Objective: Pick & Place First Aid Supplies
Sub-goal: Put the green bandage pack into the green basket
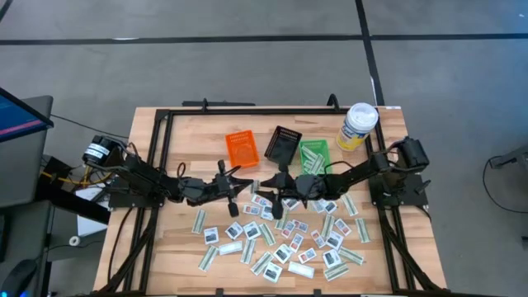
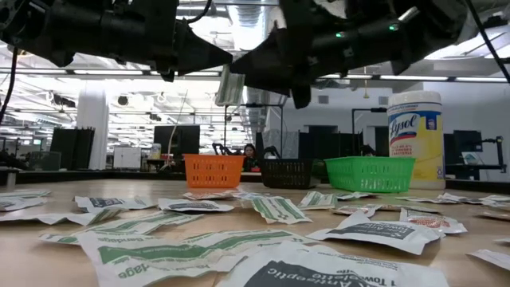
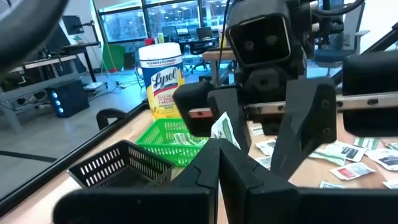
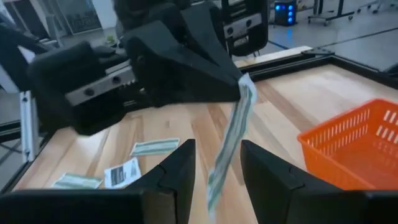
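While a long green strip packet (image 4: 231,140) hangs above the table near the orange bin (image 1: 242,148), the left gripper (image 4: 233,84) pinches its top and the right gripper (image 4: 214,163) waits open around it. Many packets (image 1: 280,243) still lie loose beside the bin.

orange bin (image 1: 242,148), black bin (image 1: 284,144), green bin (image 1: 314,154), wipes canister (image 1: 358,126) on table (image 1: 165,247).
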Controlling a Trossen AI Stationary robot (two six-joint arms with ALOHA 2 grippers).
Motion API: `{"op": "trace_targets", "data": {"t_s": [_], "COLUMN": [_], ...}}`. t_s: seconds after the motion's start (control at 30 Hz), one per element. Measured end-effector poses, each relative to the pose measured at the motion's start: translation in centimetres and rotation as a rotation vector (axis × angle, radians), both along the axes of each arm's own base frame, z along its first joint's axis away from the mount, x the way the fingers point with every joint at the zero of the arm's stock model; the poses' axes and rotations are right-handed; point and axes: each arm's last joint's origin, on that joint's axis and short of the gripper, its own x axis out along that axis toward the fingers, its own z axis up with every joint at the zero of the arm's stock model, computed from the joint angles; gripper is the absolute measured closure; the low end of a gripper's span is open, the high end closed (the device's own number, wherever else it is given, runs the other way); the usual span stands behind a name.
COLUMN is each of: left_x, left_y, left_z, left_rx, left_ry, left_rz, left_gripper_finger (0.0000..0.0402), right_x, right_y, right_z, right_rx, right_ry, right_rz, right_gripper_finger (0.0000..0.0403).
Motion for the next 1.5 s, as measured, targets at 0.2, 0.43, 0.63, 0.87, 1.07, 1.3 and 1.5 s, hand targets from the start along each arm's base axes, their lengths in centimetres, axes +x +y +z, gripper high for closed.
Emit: {"op": "trace_targets", "data": {"t_s": [0.2, 0.43, 0.63, 0.87, 1.07, 1.3, 1.5], "left_x": [0.0, 0.0, 0.0, -0.1, 0.0, 0.0, -0.1], "left_y": [0.0, 0.0, 0.0, 0.0, 0.0, 0.0, 0.0], "left_z": [0.0, 0.0, 0.0, -0.3, -0.6, -1.1, -1.2], "left_rx": [0.0, 0.0, -0.001, 0.007, -0.036, -0.092, -0.108], "left_ry": [0.0, 0.0, -0.001, 0.023, 0.041, 0.069, 0.07], "left_rz": [-0.002, -0.002, -0.002, -0.002, -0.007, -0.012, -0.014], "left_gripper_finger": [0.0396, 0.0396, 0.0396, 0.0374, 0.0333, 0.0319, 0.0325], "right_x": [1.1, 1.2, 1.1, -0.6, -4.3, -9.7, -13.0], "right_y": [-0.8, -1.2, -1.1, -1.4, -2.1, -3.9, -6.0], "right_z": [0.0, 0.0, 0.1, 2.5, 6.2, 6.9, 4.1], "right_rx": [0.0, -0.036, -0.038, -0.042, -0.081, -0.074, 0.039], "right_ry": [0.001, 0.013, 0.031, 0.119, 0.249, 0.425, 0.485], "right_rz": [-0.028, 0.011, 0.017, 0.005, -0.105, -0.349, -0.425], "right_gripper_finger": [0.0307, 0.0394, 0.0399, 0.0401, 0.0402, 0.0402, 0.0403]}}
